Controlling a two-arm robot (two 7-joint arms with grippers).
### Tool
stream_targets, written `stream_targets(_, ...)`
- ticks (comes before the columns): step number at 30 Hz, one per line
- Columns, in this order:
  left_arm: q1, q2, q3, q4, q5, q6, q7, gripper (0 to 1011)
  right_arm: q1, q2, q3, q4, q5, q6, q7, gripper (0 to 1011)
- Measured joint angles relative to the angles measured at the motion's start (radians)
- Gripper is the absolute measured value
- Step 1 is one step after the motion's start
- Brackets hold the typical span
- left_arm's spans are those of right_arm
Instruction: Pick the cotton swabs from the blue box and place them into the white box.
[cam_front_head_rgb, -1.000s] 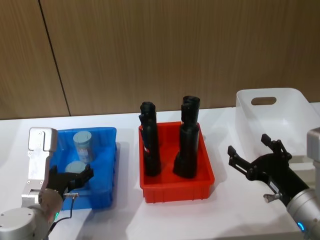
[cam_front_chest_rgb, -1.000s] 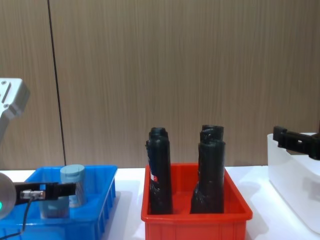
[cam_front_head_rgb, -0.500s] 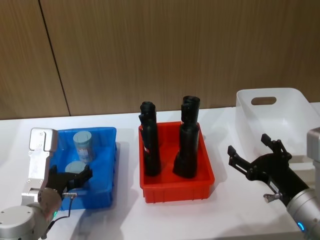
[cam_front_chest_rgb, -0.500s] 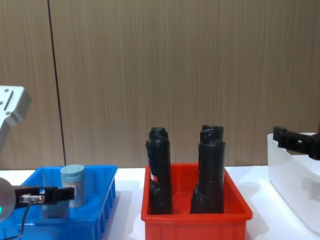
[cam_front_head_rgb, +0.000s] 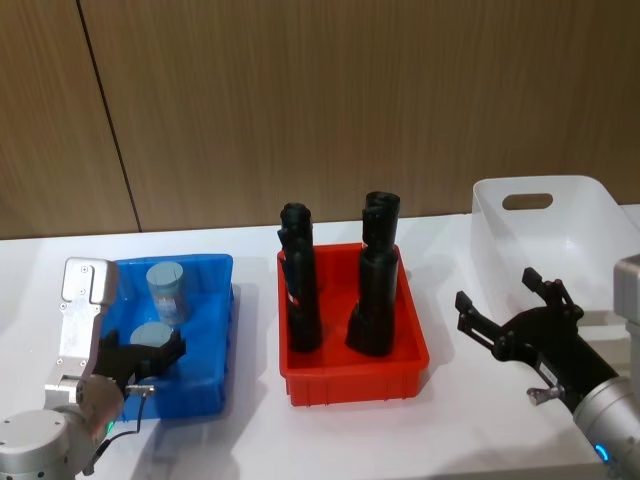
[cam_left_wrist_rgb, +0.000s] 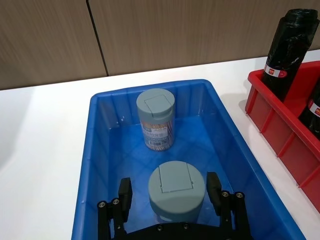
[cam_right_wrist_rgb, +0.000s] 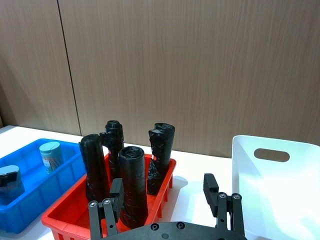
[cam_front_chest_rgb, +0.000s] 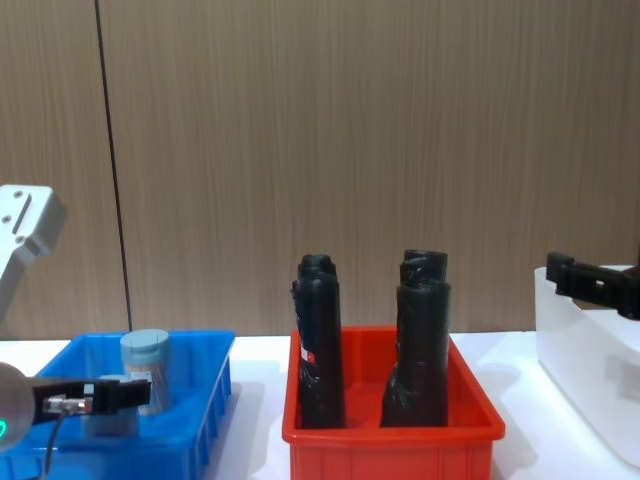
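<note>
Two cotton swabs jars with pale blue lids stand in the blue box (cam_front_head_rgb: 218, 268) at the table's left. The far jar (cam_left_wrist_rgb: 155, 118) stands free near the back wall. My left gripper (cam_left_wrist_rgb: 169, 185) is open low inside the box, and its fingers straddle the near jar (cam_left_wrist_rgb: 176, 187) with a small gap on each side. The head view shows the same gripper (cam_front_head_rgb: 150, 356) around the near jar (cam_front_head_rgb: 150, 335). My right gripper (cam_front_head_rgb: 497, 292) hovers open over the table, just in front of the white box (cam_front_head_rgb: 592, 191).
A red bin (cam_front_head_rgb: 352, 382) in the middle holds several tall black rolls (cam_front_head_rgb: 301, 290), between the blue box and the white box. A wood-panel wall runs behind the table. Bare white table lies in front of the bins.
My left gripper has sunk a little lower into the blue box around the near jar. The right arm and the jars have not moved.
</note>
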Motion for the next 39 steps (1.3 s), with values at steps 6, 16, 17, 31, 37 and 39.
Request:
stream_targets(6, -0.008, -0.005, -0.003, 0.027, -0.005, -0.016, -0.020, 816, 0.000, 0.000, 0.000, 0.000, 0.000, 0.000, 0.000, 1002)
stream_targets(16, -0.016, -0.012, -0.009, 0.055, -0.029, -0.041, -0.042, 669, 0.000, 0.000, 0.000, 0.000, 0.000, 0.000, 0.000, 1001)
stream_targets(17, -0.016, -0.012, -0.009, 0.056, -0.030, -0.043, -0.044, 669, 0.000, 0.000, 0.000, 0.000, 0.000, 0.000, 0.000, 1002)
stream_targets(31, -0.010, -0.008, -0.013, -0.004, -0.007, -0.066, -0.060, 669, 0.000, 0.000, 0.000, 0.000, 0.000, 0.000, 0.000, 1002)
stream_targets(37, -0.010, -0.001, -0.014, -0.074, 0.037, -0.061, -0.072, 669, 0.000, 0.000, 0.000, 0.000, 0.000, 0.000, 0.000, 1002)
stream_targets(39, -0.013, 0.001, -0.014, -0.106, 0.055, -0.052, -0.081, 669, 0.000, 0.000, 0.000, 0.000, 0.000, 0.000, 0.000, 1002)
